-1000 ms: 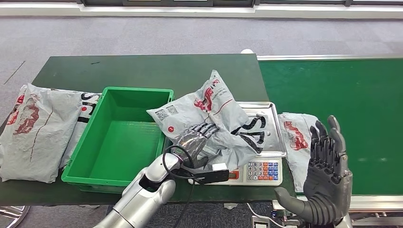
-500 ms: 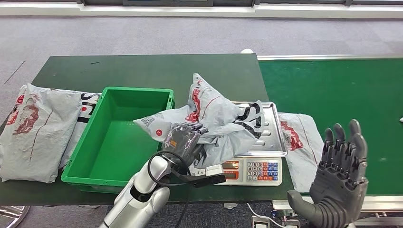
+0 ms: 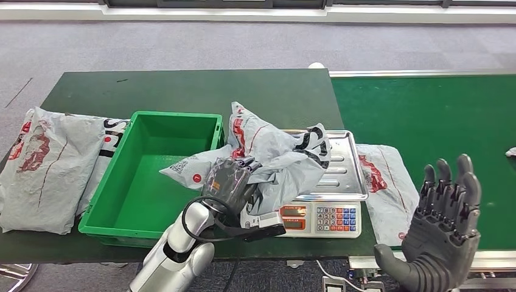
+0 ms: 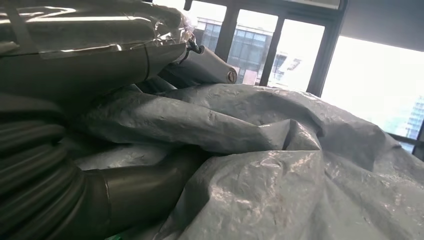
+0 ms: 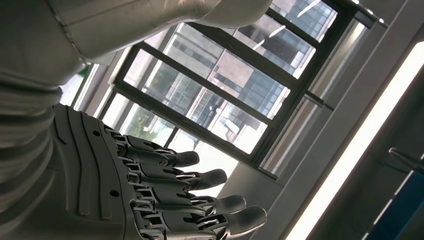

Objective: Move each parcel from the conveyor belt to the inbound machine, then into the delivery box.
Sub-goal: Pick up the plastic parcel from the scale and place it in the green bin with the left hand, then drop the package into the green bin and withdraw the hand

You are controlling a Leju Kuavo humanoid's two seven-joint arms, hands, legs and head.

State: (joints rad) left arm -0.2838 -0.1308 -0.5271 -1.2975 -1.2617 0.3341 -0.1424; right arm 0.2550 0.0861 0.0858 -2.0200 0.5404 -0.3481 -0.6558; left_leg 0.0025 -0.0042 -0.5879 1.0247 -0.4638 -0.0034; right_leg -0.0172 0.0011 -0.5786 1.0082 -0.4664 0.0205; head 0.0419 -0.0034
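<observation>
Left hand (image 3: pixel 230 180) grips a crumpled grey parcel (image 3: pixel 268 161); in the left wrist view, the plastic folds over its thumb and fingers. Over the last second the hand has mainly lifted the parcel, with little sideways movement: its near corner still overhangs the right wall of the green box (image 3: pixel 109 201) while the rest trails above the scale pan. Judgement: weighing looks finished and the parcel is being lifted from the scale; release not yet due, since most of the bundle is still over the scale.

Right hand (image 3: pixel 441 228) is open, fingers spread upward, holding nothing; it has drifted right in the same second. Just ahead of it a second parcel (image 3: pixel 380 182) lies on the green conveyor belt (image 3: pixel 426 115), beside the scale.

Left of the box, more grey parcels (image 3: pixel 42 164) rest on the dark green table (image 3: pixel 182 91). Beyond the table, grey carpet; wrist views show large windows.
</observation>
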